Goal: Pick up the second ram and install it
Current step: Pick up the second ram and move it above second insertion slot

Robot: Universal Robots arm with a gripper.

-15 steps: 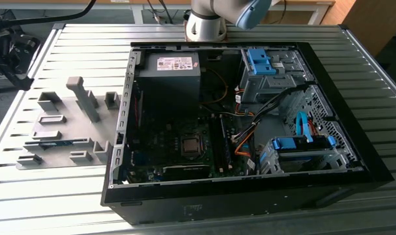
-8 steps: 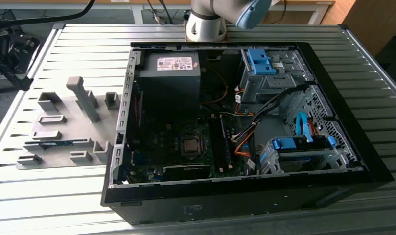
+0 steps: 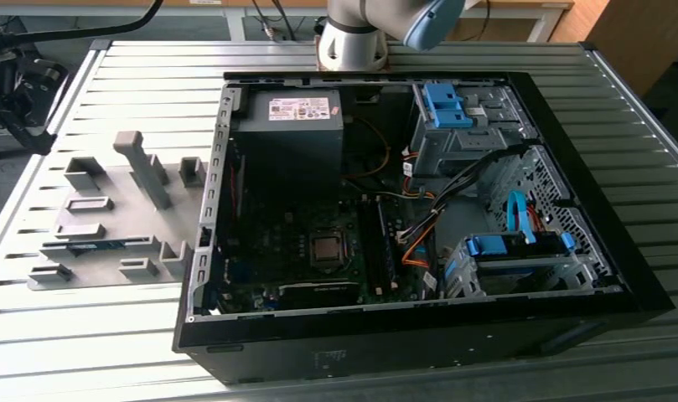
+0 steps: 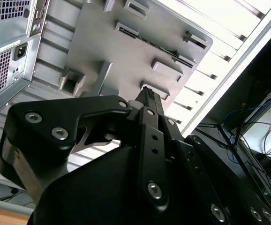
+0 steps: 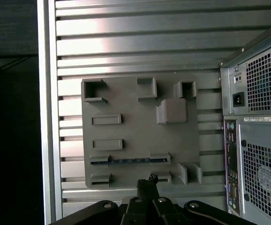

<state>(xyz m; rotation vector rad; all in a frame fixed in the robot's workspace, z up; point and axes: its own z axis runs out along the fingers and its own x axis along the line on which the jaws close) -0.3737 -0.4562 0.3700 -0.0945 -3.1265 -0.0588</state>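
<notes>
Second ram [image 5: 128,161]: lying in a slot near one edge of the grey fixture plate [image 5: 126,122]
Gripper [image 5: 147,180]: near that edge, fingers together, empty

No text could be read anywhere. Labels noted:

- Power supply [image 3: 285,134] carried a white label [image 3: 299,109] on its top face. It had fine dark print and a small coloured patch, and none of it could be made out.
- Case [image 5: 259,187], rear panel, first wrist view: a narrow white sticker [image 5: 262,119] ran across just above the ports [image 5: 230,140]. It showed lines of print but no legible characters.
- A small white tag [image 3: 415,266] sat among the cables [image 3: 428,230] beside the board. Its marks were too small to tell.
- On the case front, exterior view, there was a faint pale mark [image 3: 333,362]. Whether it was letters could not be told.
</notes>
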